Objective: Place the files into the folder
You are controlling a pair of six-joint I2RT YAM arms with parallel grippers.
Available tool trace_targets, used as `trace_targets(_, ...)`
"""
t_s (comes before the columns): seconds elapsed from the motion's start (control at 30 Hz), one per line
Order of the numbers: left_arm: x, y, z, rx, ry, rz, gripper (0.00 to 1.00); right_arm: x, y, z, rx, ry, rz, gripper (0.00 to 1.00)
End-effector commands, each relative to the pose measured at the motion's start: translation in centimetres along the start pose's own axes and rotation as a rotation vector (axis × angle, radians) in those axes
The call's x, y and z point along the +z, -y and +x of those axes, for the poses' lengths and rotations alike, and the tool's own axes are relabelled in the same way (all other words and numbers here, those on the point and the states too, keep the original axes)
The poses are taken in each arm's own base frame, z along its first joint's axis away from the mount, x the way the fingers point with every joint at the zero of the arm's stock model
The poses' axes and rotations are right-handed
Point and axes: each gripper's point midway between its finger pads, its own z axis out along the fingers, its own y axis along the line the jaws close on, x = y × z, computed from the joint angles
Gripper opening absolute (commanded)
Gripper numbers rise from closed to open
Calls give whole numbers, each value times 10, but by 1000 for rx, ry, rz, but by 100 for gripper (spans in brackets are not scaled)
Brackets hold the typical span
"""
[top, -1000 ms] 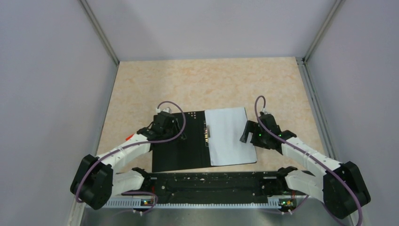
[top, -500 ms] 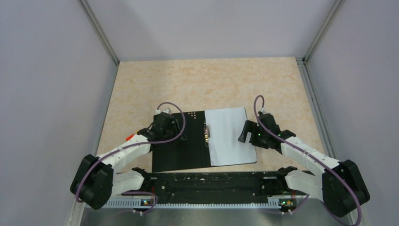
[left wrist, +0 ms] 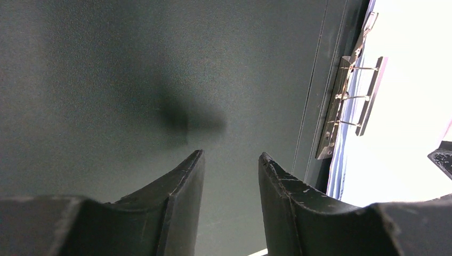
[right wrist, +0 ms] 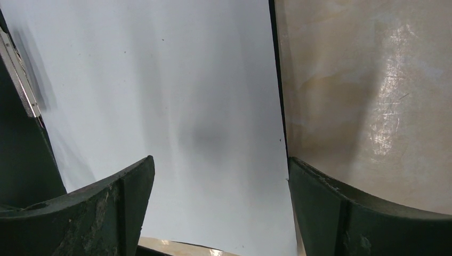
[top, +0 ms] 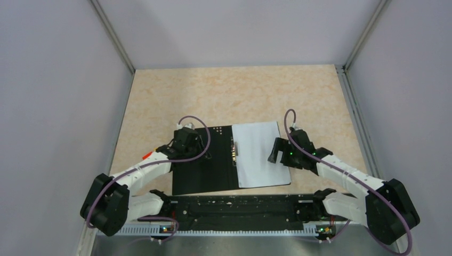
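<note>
Top view: the folder (top: 205,170) lies open on the beige surface (top: 234,96), near the arm bases. Its black left inner face is up. The files (top: 261,154), white paper, cover its right half. Over the past second the right pincer (top: 277,151) has crept a little leftward, onto the paper's right edge. The left pincer (top: 198,143) has not moved from above the far part of the black left half. The paper appears to be already in place, so closing the cover is probably what is left.

Left wrist view: the left pincer (left wrist: 230,157) has its jaws partly apart, with nothing between them. Below is the black inner face, and the metal spine clip (left wrist: 346,101) sits to the right. Whether the tips touch the cover is unclear.

Right wrist view: the right pincer (right wrist: 221,162) has its jaws wide apart and empty, straddling the paper's right edge. It is impossible to tell how many sheets there are. The folder's right half is hidden under them.
</note>
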Motion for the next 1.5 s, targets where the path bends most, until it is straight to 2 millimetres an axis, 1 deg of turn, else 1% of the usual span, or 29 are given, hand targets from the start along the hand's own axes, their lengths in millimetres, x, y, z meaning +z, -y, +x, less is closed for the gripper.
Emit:
trace_targets(0.0,3,5,-4,-5,21,19,47,1,-9,-3,-5,12,-11,92)
trace_targets(0.43,4,6,-5,-8,21,19,47,-1,-9,0,-44,19,45,92)
trace_targets(0.67,5,5,-4,-8,19,13,47,-7,-6,-6,-51,42,70,92)
trace_targets(0.9,4,4,-4,-8,21,10,47,-12,-9,-9,-49,54,61,92)
trace_targets(1.27,5,4,-3,-13,14,11,47,-15,-18,-5,-47,45,26,91)
trace_targets(1.47,6,5,-4,-15,15,13,47,-14,-20,1,-50,34,24,91)
